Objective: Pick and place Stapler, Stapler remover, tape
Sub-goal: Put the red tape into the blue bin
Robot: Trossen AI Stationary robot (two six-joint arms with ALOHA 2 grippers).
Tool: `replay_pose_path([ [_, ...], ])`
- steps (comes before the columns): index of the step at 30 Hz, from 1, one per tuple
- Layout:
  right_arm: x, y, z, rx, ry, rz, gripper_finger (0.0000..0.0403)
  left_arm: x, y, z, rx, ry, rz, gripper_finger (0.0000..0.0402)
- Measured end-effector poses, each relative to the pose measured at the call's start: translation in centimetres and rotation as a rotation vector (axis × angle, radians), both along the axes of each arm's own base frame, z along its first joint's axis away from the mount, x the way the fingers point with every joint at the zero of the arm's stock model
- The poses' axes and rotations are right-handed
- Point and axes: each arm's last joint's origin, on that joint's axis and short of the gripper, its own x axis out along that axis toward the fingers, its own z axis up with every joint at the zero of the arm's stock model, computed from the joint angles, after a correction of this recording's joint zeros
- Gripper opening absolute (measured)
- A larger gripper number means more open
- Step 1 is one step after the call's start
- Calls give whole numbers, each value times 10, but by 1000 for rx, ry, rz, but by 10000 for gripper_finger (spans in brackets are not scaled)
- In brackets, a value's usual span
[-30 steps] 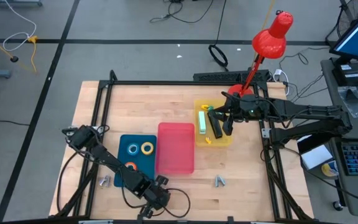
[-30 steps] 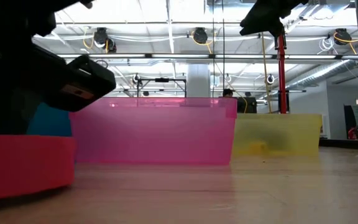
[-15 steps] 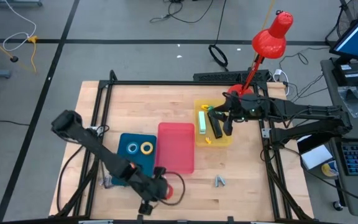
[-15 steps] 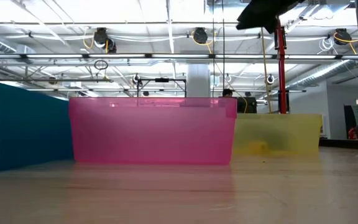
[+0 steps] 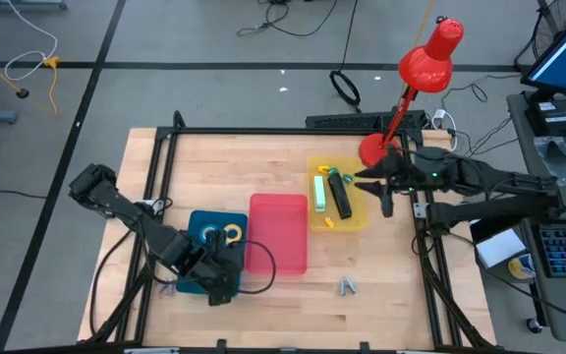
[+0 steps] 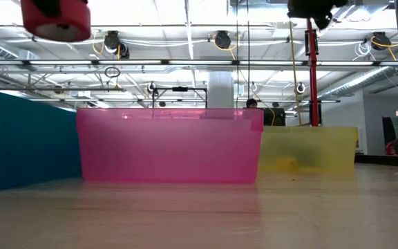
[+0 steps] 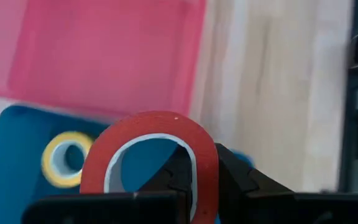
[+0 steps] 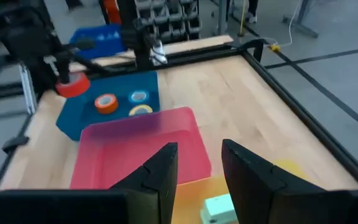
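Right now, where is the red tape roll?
The red tape roll is held in the shut left gripper, lifted above the blue bin on the table's left side in the high view, beside the pink bin.

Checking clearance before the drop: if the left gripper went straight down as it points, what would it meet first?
Probably the blue bin; the left gripper, shut on the red tape roll, hangs above it. Depth is unclear.

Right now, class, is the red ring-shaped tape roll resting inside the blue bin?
No: the left gripper holds the red ring-shaped tape roll in the air above the blue bin.
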Motion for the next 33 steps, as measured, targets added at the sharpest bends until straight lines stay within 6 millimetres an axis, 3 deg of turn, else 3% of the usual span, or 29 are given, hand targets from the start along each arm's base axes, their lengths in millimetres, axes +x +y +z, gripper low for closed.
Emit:
replay_pose_path([
  [8, -30, 3, -46, 81, -132, -21, 116, -4, 23, -8, 66, 158, 40, 34],
  [14, -43, 4, -74, 125, -208, -31, 116, -7, 33, -34, -13, 309, -8, 34],
  [24, -53, 5, -101, 128, -243, -35, 116, -2, 37, -58, -116, 286, -9, 34],
  [33, -53, 5, -113, 162, -286, -41, 116, -5, 48, -83, -166, 312, 21, 34],
])
